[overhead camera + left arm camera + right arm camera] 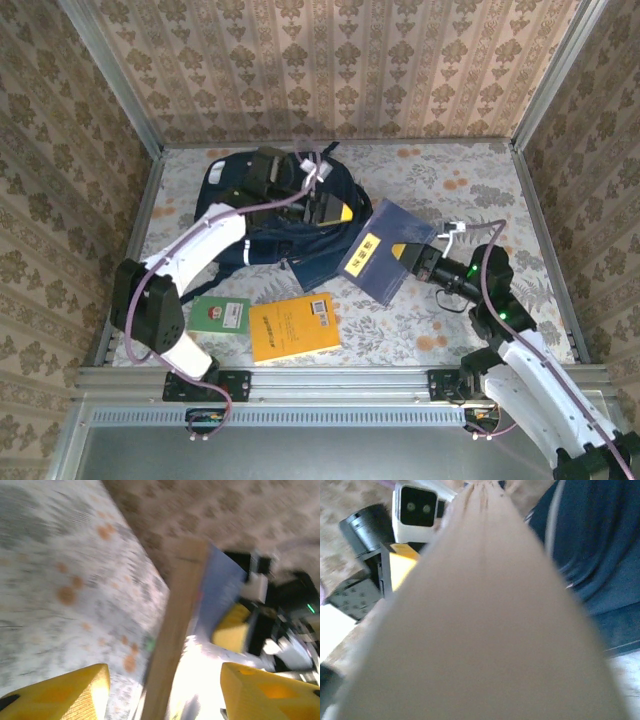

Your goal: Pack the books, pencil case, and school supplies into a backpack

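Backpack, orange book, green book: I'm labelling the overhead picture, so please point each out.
backpack (225,188), top view, left side of its navy fabric.
orange book (290,332), top view, middle of its cover.
green book (221,314), top view, middle of its cover.

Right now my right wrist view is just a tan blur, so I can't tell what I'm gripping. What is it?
Observer: The right claw grips a navy book with a yellow label strip, by one corner.
Operator: Where is it relative to the bag?
Observer: From above, the corner opposite the claw overlaps the backpack's right side.
Operator: And the left claw?
Observer: The left claw hangs open over the backpack, close to the book.
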{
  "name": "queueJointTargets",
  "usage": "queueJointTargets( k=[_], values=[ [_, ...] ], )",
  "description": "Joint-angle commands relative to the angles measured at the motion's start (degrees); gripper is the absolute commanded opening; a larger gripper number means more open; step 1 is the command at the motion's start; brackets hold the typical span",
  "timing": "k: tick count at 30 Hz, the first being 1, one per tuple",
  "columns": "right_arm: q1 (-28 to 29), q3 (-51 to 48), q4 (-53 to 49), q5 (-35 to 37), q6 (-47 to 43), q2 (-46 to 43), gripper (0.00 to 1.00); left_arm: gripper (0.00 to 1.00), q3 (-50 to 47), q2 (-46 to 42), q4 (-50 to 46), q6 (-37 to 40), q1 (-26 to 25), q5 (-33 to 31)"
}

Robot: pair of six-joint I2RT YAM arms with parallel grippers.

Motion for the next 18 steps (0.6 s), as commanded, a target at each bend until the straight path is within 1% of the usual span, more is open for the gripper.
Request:
queueJointTargets(
  k=[1,3,4,7,10,13,18],
  values=[
    [-0.47,2.85,-12.27,13.22,-5.91,-1.67,0.00,0.63,6.28,5.08,-11.04,0.35,3.47,-15.22],
    [-0.47,2.75,-14.46,15.78,-6.61,-2.06,0.00,0.64,10.12,8.34,-15.79,1.29,4.22,-21.50],
    [-0.45,2.41,-14.73,16.61,-6.66,-2.35,0.00,0.65,12.16,10.06,-17.17,1.78,6.07,-24.63],
    [-0.60,1.78,-15.61,19.05,-6.61,-3.20,0.00,0.65,18.12,15.97,-19.35,2.22,8.05,-27.69],
    [-0.68,0.98,-15.20,20.17,-7.46,-4.45,0.00,0.65,25.47,23.05,-22.01,2.63,9.54,-28.41],
    [-0.81,0.51,-14.42,19.38,-8.60,-4.77,0.00,0.63,31.79,28.89,-23.31,2.63,10.18,-27.01],
    [-0.82,-0.90,-13.18,17.59,-9.42,-3.83,0.00,0.52,36.41,32.86,-21.36,1.83,9.94,-23.35]
  ],
)
